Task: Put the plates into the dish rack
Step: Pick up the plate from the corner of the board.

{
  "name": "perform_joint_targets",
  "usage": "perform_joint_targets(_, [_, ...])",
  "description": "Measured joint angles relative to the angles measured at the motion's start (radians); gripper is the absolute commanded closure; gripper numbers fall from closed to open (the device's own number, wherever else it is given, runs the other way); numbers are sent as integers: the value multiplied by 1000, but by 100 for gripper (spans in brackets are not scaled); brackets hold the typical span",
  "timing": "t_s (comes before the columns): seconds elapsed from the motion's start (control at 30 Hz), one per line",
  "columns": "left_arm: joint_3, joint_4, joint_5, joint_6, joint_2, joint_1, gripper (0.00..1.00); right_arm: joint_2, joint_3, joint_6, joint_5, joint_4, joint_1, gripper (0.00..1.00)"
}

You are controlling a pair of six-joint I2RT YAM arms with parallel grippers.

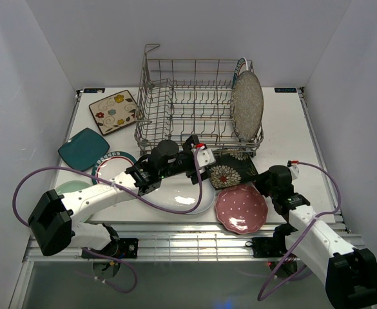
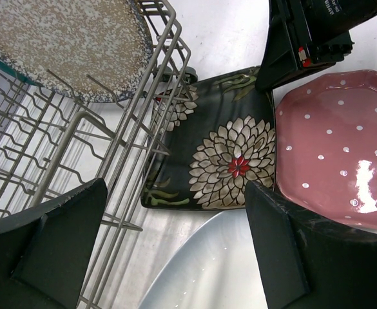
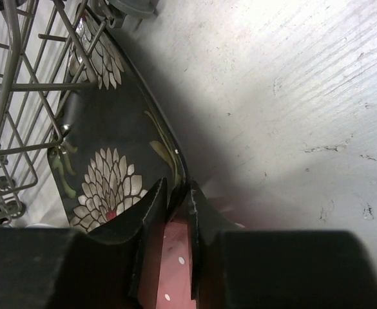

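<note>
While the left gripper (image 2: 175, 193) hangs with its fingers (image 2: 53, 244) spread wide above the black square plate with white flowers (image 2: 220, 154), the right gripper (image 3: 177, 190) has its fingers pinched almost together on that plate's right rim. This is just where the rim meets the pink dotted scalloped plate (image 1: 241, 209). The black plate lies on the white desk (image 1: 291, 129), its far edge at the front right corner of the grey wire dish rack (image 1: 194, 103). A speckled grey round plate (image 1: 247, 106) stands upright at the rack's right end. A large white oval plate (image 1: 178, 196) lies beneath the left arm. To the left lie a cream floral square plate (image 1: 114, 111), a teal square plate (image 1: 83, 148) and a teal-rimmed round plate (image 1: 111, 164).
</note>
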State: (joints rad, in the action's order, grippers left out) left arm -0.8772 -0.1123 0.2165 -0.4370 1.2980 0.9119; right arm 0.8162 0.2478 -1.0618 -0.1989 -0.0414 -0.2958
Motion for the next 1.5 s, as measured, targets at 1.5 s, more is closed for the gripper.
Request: perform_joint_targets(1.5, [-5, 9, -19, 8, 0, 0, 2, -298, 129, -32, -42, -483, 3, 92])
